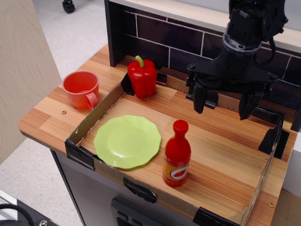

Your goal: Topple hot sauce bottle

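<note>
Fingers (199, 99) first: your two black fingers hang wide apart, nothing between them, pointing down over the back half of the wooden counter (221, 141). Your gripper (225, 104) sits up in the air, clear of every object, with the dark tiled backsplash (155, 37) just behind it. Look down and toward the front from there and you've got the hot sauce bottle (177, 154), standing upright on the wood near the front edge, red cap on top, orange label with the oval emblem facing the camera. It's well apart from your fingers, lower in the view and a bit to the left of them. Just beside the bottle on the left lies the green plate (127, 141), flat on the counter, its rim close to the bottle's base. Farther back at the left stands the red bell pepper (142, 77), upright with its green stem. Outside the cardboard border (94, 115), near the left corner, rests the orange cup (82, 89).
</note>
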`<state>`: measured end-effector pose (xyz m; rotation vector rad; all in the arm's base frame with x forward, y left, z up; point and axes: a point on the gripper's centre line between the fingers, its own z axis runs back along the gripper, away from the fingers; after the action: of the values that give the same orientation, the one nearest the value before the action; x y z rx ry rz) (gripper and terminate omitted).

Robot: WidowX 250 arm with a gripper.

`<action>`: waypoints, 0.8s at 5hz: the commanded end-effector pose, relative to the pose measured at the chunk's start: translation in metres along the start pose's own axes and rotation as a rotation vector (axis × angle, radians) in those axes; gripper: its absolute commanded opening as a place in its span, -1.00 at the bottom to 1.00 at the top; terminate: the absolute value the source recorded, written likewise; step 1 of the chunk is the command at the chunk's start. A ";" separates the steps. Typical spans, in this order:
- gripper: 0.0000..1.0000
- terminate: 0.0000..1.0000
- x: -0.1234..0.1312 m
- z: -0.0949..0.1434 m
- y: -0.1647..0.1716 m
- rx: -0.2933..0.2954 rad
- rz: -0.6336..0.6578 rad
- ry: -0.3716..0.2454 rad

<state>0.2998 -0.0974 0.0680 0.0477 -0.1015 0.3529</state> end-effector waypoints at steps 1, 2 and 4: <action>1.00 -1.00 0.000 0.000 0.000 0.000 0.000 0.000; 1.00 -1.00 0.006 0.009 0.002 0.009 -0.076 -0.081; 1.00 -1.00 0.000 0.040 0.016 0.015 -0.079 -0.106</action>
<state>0.2845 -0.0836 0.0950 0.1047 -0.1537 0.2745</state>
